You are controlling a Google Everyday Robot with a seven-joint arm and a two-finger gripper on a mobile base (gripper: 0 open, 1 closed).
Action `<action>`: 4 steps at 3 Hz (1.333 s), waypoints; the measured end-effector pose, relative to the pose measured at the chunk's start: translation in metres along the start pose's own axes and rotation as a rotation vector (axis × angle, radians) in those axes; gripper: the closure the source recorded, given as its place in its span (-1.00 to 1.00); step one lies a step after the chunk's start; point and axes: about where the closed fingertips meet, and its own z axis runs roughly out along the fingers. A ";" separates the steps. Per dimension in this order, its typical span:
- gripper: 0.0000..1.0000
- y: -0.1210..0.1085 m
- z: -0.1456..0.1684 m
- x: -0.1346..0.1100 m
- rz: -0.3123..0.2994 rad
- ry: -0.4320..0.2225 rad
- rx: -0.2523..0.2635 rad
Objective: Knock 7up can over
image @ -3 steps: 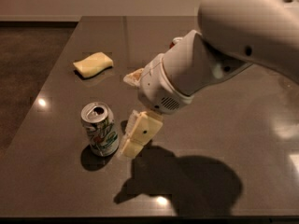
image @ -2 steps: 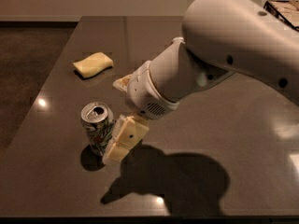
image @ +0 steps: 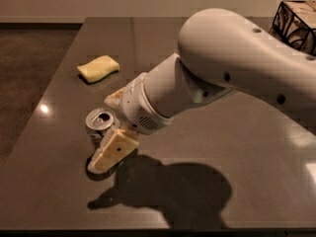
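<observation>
The 7up can (image: pixel 100 119) stands on the dark table (image: pixel 54 181) at the left front. Its silver top shows; most of its body is hidden behind a finger. My gripper (image: pixel 104 130) is at the can, open, on the end of the big white arm (image: pixel 237 63) that reaches in from the right. One tan finger (image: pixel 113 150) lies low in front of the can, touching or nearly touching it. The other finger (image: pixel 115 96) shows just behind the can. The can sits in the gap between them and looks upright.
A yellow sponge (image: pixel 98 68) lies on the table behind the can, at the left. A dark wire basket (image: pixel 296 21) stands at the far right corner. The table's left edge (image: pixel 29 132) runs well to the left of the can. The arm's shadow falls on the front of the table.
The arm has swung left and down. The gripper went from beside the can on its right to around it, the near finger now in front of the can. The can stays upright.
</observation>
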 end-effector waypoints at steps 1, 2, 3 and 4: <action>-0.01 0.006 0.008 -0.012 0.001 -0.027 -0.010; 0.45 0.005 0.008 -0.014 0.011 -0.027 -0.010; 0.90 -0.003 -0.016 -0.015 0.009 0.054 0.027; 1.00 -0.016 -0.047 -0.002 0.013 0.209 0.085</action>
